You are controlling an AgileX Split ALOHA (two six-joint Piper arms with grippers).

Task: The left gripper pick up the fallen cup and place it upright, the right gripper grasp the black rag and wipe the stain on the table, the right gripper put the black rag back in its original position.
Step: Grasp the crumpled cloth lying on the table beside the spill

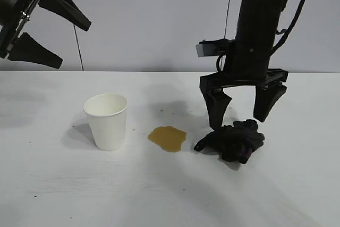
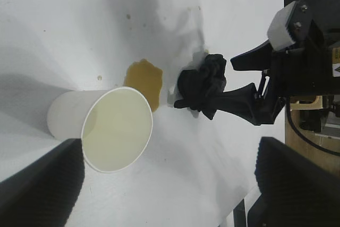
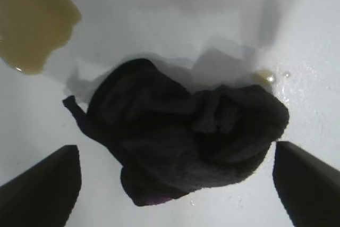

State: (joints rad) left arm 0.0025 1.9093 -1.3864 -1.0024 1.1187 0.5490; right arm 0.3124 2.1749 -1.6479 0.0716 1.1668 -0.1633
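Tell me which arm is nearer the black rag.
Right. Its tool hangs open just above the rag; the left tool is raised far off, beyond the cup.

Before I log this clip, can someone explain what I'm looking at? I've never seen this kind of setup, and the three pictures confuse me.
These are two black robot arms at a white table. One picture comes from an outside camera facing them; the other two come from cameras on each arm's wrist.

On the table stand a white paper cup, upright, an amber-brown stain beside it, and a bunched black rag beyond the stain.

The left end effector hangs open, high above the table, holding nothing. The right end effector points down over the rag, fingers spread to either side of it. Its wrist camera looks straight down at the rag. Nothing is held yet.
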